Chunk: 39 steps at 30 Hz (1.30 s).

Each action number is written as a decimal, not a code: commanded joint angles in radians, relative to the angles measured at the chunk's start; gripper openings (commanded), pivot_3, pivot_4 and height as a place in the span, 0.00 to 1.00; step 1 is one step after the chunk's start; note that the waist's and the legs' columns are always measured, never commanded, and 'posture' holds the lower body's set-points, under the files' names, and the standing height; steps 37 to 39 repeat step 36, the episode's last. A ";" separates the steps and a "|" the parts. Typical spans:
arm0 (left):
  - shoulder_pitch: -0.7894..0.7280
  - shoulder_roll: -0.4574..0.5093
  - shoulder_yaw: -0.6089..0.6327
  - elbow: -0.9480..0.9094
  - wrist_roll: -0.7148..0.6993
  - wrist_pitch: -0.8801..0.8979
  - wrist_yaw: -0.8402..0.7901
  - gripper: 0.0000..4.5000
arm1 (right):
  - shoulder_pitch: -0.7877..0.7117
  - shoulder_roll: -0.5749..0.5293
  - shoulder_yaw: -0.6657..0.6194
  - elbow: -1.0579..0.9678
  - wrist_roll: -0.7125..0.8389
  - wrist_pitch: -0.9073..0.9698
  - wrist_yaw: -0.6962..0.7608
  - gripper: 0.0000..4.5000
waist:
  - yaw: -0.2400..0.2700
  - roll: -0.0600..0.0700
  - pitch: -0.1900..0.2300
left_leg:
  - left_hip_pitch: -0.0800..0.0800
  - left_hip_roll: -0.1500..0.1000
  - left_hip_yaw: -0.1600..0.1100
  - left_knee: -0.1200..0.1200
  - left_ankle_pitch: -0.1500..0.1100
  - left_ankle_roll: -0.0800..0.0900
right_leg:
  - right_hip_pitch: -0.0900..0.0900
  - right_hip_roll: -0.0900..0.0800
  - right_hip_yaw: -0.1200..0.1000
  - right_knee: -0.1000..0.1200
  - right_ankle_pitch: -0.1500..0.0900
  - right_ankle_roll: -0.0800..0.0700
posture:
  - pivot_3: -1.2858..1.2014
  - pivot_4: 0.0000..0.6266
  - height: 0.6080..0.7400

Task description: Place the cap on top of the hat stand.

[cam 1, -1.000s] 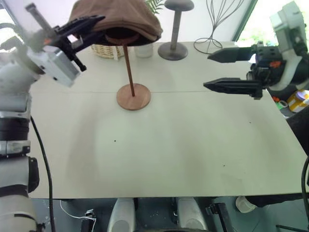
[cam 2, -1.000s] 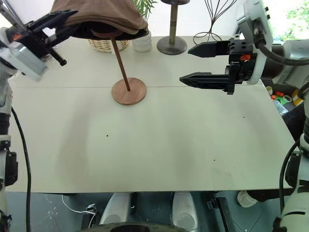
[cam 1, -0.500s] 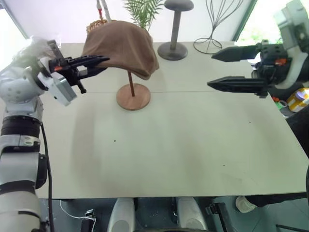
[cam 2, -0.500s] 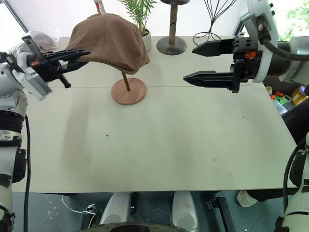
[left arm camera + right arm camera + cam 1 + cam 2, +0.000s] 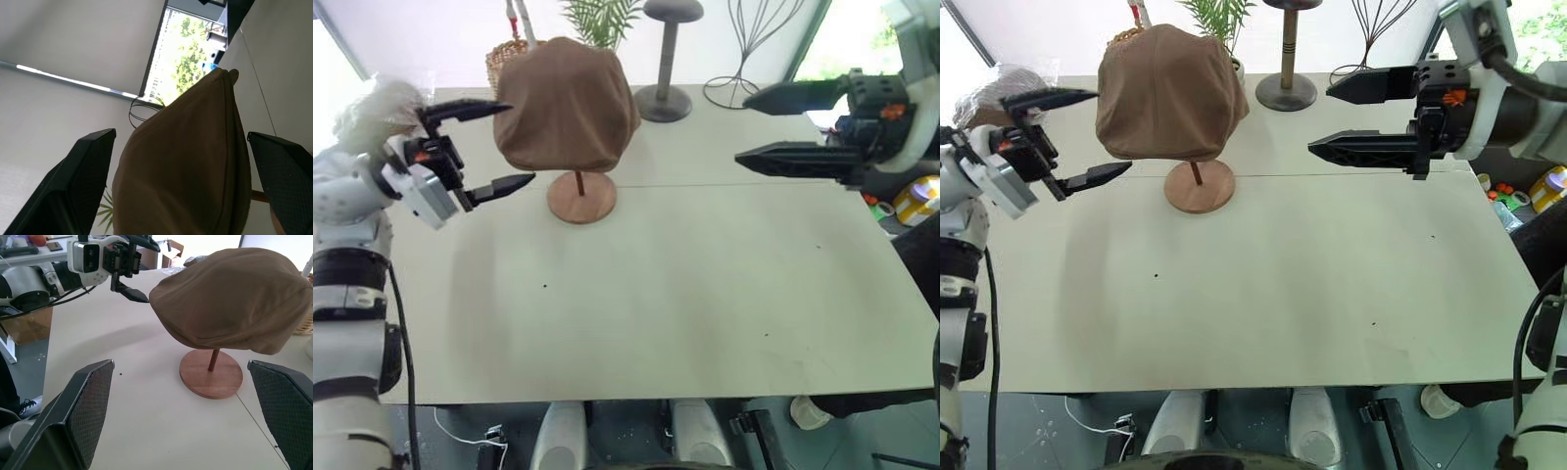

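cap [image 5: 566, 103]: draped over the hat stand [image 5: 580, 195], upper centre-left of the head view, above the tabletop [image 5: 685, 284].
left gripper [image 5: 499, 143]: fingers apart, just left of the cap, clear of it; nearer arm.
right gripper [image 5: 752, 125]: fingers apart, far right, well apart.
next: left arm likely backs away leftward.

No text, label, brand, number or sign can be read anywhere — nothing legible on any surface.
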 commanded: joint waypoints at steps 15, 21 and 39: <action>0.847 0.330 0.441 -0.918 -0.061 1.215 0.261 0.99 | -0.069 0.104 0.039 0.122 -0.085 -0.161 0.086 1.00 | 0.001 0.002 0.001 | 0.000 0.002 0.003 -0.002 0.000 -0.001 | -0.002 -0.001 0.000 -0.001 -0.002 -0.006 | 0.52 0.24 0.91; 1.003 0.333 0.795 -1.028 -0.281 1.702 0.111 0.99 | -0.079 0.118 0.042 0.189 -0.116 -0.194 0.107 1.00 | -0.004 0.002 0.001 | -0.001 0.002 0.006 -0.007 0.000 0.000 | -0.006 -0.001 0.001 -0.002 -0.002 -0.005 | 0.52 0.24 0.91; 0.636 0.627 0.964 -0.574 -0.486 2.142 -0.126 0.99 | -0.142 0.124 0.046 0.269 -0.144 -0.177 0.162 1.00 | -0.004 0.002 0.001 | 0.000 0.002 0.007 -0.009 0.000 -0.001 | -0.007 -0.001 0.001 -0.002 -0.002 -0.006 | 0.52 0.24 0.91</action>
